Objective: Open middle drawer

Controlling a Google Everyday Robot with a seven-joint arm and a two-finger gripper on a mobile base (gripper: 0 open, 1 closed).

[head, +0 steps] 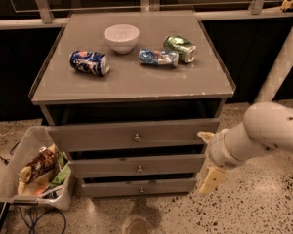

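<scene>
The middle drawer (107, 165) is the grey front between the taller top front (97, 136) and the smaller bottom front (112, 187) of the grey cabinet. Its small round metal knob (139, 168) sits at the centre. The drawer front looks nearly flush with the others. My gripper (210, 177) hangs at the end of the white arm (263, 133), just right of the cabinet's front right corner, level with the middle and bottom drawers. It is well to the right of the knob and touches nothing that I can see.
On the cabinet top (136, 84) lie a white bowl (121, 37), a blue can (90, 62), a crushed blue can (157, 56) and a green can (180, 48). A white bin (20, 143) of litter stands at the cabinet's left. Cables (34, 218) trail on the floor.
</scene>
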